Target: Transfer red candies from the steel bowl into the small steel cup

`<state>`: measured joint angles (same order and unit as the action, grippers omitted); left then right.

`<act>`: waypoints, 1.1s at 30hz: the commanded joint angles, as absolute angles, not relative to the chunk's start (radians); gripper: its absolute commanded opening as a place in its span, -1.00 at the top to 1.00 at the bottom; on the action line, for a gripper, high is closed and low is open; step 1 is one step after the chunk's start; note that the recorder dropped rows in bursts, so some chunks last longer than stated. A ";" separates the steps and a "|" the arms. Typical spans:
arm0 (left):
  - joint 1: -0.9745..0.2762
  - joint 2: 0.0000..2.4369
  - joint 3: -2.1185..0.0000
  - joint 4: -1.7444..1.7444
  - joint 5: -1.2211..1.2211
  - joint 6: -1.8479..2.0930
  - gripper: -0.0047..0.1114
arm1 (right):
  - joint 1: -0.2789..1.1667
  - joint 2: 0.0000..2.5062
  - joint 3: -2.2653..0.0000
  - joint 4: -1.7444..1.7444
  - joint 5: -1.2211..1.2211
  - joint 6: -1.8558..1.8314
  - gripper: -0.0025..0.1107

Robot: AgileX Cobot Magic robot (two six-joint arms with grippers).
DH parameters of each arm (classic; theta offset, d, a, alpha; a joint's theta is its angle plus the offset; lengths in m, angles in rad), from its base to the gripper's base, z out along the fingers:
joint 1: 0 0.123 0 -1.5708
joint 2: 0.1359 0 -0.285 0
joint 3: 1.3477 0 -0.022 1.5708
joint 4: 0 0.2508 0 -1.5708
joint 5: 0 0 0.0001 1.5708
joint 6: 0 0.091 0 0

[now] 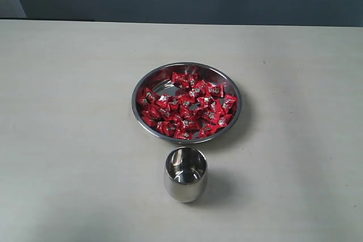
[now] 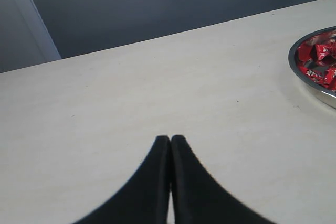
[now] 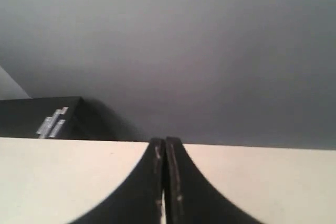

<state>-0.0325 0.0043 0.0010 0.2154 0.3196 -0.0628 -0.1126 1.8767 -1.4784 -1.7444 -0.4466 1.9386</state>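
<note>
The red candies (image 1: 187,106) lie in the steel bowl (image 1: 156,77), in the middle of the exterior view. The small steel cup (image 1: 185,175) stands just below. The left gripper (image 2: 170,139) and right gripper (image 3: 165,141) are pinched closed and empty. Only the left camera shows the bowl, so that arm seems nearer.

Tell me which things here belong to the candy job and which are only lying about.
For the job: red candies, steel bowl, small steel cup.
Only lying about: dark box, beyond the edge of the table.
</note>
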 commanded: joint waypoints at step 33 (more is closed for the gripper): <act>-0.033 0.000 0.000 0.218 0.312 -0.068 0.91 | 0.168 1.858 -1.242 -1.744 0.220 1.814 0.97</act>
